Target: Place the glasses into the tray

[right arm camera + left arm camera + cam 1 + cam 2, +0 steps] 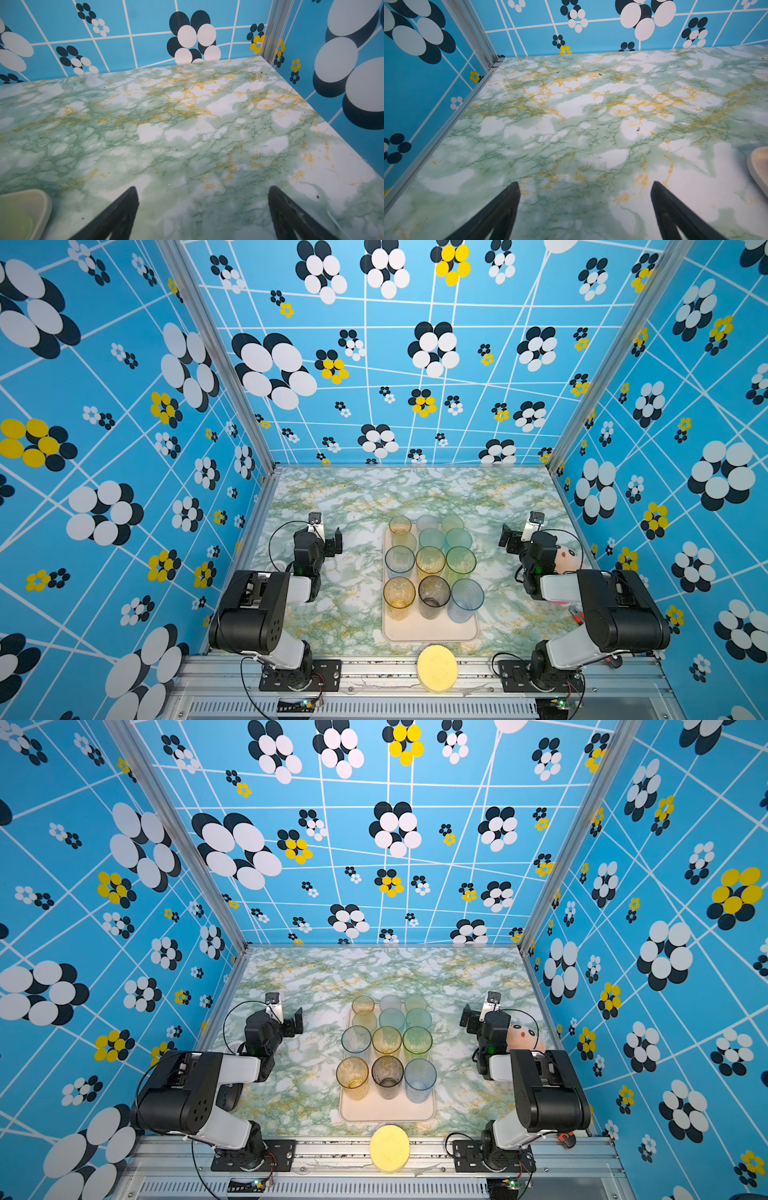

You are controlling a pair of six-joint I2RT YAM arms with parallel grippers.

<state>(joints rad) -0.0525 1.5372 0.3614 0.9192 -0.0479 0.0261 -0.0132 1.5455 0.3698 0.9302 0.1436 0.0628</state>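
Left fingers [500, 212] and right fingers [118, 214] are hanging wide open, gripping nothing.
Glasses [430, 562] are standing upright in rows inside the tray [428, 632] on the counter [345, 614], midway between both arms; neither arm is sitting nearer.

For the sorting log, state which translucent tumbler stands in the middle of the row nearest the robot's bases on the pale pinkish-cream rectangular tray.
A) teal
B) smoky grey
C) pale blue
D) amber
B: in both top views the smoky grey translucent tumbler stands between the amber tumbler and the pale blue tumbler in that front row on the pale pinkish-cream rectangular tray.
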